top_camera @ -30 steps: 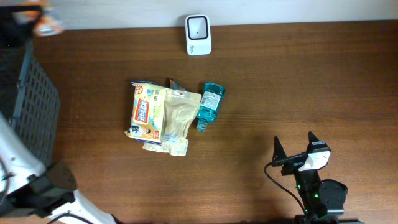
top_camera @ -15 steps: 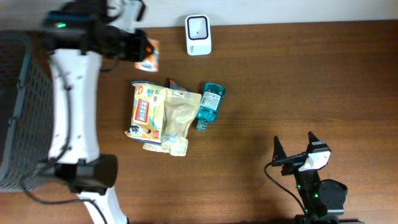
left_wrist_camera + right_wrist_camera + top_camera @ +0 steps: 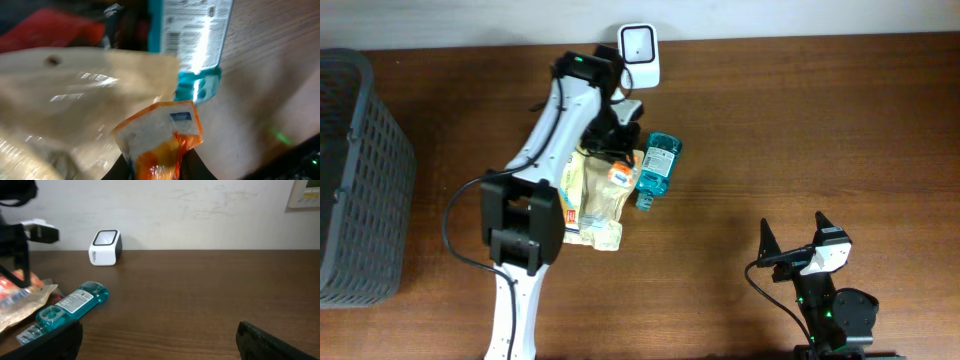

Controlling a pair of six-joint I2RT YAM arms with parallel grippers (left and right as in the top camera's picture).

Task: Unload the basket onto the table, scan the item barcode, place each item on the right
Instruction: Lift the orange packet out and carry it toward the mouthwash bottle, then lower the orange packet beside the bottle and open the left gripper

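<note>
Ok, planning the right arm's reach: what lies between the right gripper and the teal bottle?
Only bare tabletop separates the right gripper and the teal bottle, as the overhead view shows.

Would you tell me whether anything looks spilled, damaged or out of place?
Nothing looks spilled or damaged. The teal bottle lies on its side beside overlapping snack bags, and the left end effector grips an orange packet.

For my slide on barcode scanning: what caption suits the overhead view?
Left gripper holds a small orange-and-white packet over the snack bags, near the white box-shaped scanner; right gripper sits open.
</note>
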